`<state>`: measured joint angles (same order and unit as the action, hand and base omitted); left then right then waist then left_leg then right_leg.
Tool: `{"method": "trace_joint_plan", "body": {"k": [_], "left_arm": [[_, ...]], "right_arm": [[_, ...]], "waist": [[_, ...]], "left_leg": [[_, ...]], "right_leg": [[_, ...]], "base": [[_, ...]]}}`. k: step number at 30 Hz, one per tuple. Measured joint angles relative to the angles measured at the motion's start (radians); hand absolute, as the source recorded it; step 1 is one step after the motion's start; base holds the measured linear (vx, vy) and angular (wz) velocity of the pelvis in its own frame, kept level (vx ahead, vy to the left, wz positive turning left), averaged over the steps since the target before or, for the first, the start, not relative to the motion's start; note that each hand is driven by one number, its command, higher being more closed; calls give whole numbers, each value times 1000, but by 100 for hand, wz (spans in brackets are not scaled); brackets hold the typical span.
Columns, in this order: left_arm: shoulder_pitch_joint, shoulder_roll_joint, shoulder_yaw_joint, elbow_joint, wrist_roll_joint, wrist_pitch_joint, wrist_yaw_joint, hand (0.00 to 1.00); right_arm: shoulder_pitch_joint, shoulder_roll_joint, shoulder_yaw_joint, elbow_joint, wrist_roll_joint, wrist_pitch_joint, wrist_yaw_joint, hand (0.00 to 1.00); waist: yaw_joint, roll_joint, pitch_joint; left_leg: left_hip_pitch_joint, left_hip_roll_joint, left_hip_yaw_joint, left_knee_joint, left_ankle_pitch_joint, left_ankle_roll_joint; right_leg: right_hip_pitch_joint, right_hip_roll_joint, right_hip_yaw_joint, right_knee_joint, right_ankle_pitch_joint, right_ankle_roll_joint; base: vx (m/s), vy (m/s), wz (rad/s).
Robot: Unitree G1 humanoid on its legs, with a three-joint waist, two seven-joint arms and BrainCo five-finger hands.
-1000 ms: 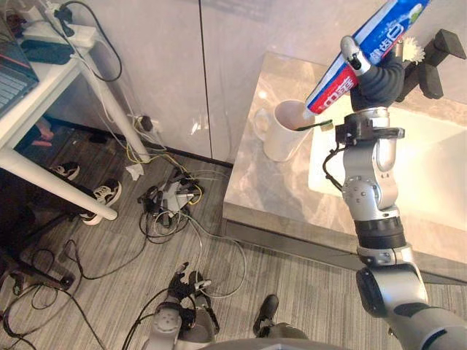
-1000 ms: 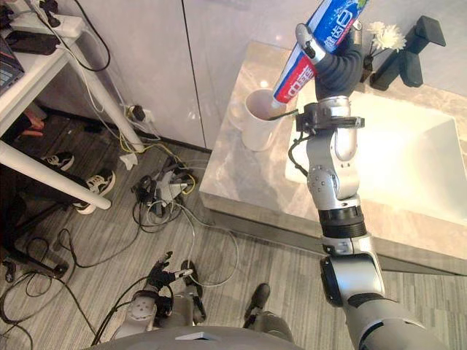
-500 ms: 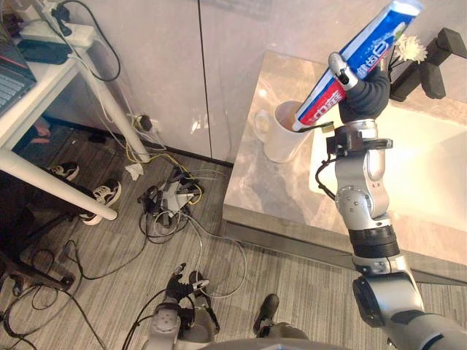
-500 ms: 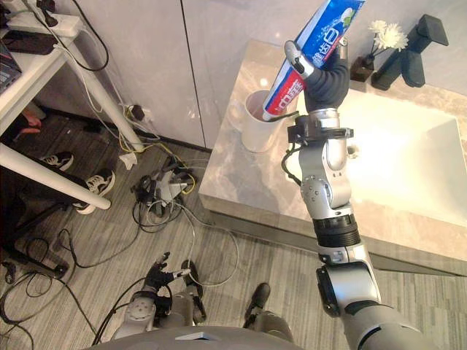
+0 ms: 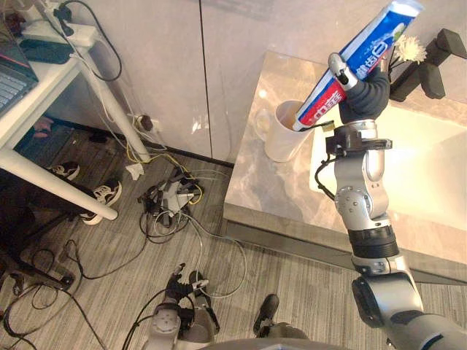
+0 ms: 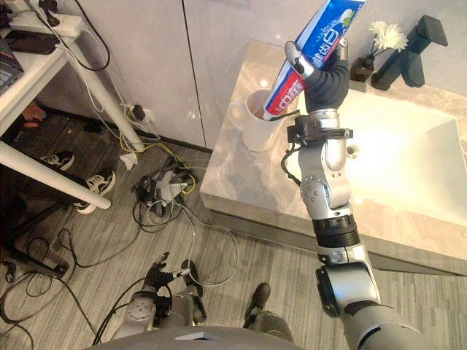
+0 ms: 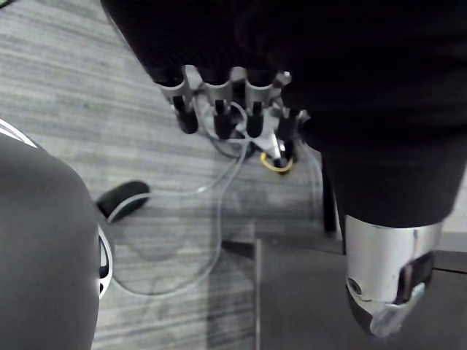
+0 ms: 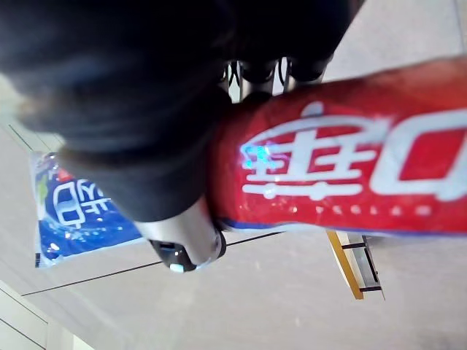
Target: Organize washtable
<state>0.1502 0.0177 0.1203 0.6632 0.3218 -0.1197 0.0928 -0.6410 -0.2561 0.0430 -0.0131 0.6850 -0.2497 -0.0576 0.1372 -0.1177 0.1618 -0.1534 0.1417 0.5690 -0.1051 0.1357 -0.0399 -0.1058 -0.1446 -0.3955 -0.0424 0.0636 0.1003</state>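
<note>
My right hand [image 5: 365, 91] is raised over the marble washtable [image 5: 270, 189] and shut on a red and blue toothpaste tube [image 5: 350, 65]. The tube is tilted, its red lower end at the mouth of a white mug [image 5: 281, 138] standing near the counter's left edge. Up close, the tube [image 8: 350, 175] lies across the palm with the thumb [image 8: 182, 233] pressed against it. My left hand [image 7: 219, 109] hangs low beside me above the floor, fingers relaxed and holding nothing.
A white sink basin [image 5: 430, 168] lies right of the mug, with a black faucet [image 5: 438, 62] and a small white flower [image 5: 410, 49] behind it. A white desk [image 5: 44, 80] stands far left. Cables and shoes [image 5: 106, 193] litter the floor.
My right hand has carried the tube a little left and down, bringing its lower end to the mug's mouth. Over the last half second it has hardly moved.
</note>
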Motion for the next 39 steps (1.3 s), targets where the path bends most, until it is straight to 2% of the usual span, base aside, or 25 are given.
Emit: {"method": "trace_joint_plan", "body": {"k": [15, 20, 27, 39], "left_arm": [[0, -1, 1, 0, -1, 0, 5, 0], [-1, -2, 2, -7, -2, -1, 5, 0], [-1, -2, 2, -9, -2, -1, 5, 0], [-1, -2, 2, -6, -2, -1, 8, 0]], "right_arm": [[0, 1, 1, 0, -2, 0, -1, 100], [0, 1, 1, -40, -3, -1, -5, 100], [0, 1, 1, -43, -3, 0, -10, 100], [-8, 1, 0, -43, -8, 0, -45, 100]], "waist": [[0, 1, 2], [0, 1, 26], [0, 1, 27], [0, 1, 27]], "left_leg": [[0, 0, 3, 0, -1, -1], [1, 0, 5, 0, -1, -1], [1, 0, 11, 0, 1, 2], [1, 0, 9, 0, 3, 5]], "right_leg": [[-2, 0, 2, 0, 0, 0], [-3, 0, 3, 0, 0, 0], [-5, 0, 4, 0, 0, 0], [-5, -1, 3, 0, 1, 2]], "base": [[0, 0, 0], [0, 0, 0], [0, 0, 0], [0, 0, 0]]}}
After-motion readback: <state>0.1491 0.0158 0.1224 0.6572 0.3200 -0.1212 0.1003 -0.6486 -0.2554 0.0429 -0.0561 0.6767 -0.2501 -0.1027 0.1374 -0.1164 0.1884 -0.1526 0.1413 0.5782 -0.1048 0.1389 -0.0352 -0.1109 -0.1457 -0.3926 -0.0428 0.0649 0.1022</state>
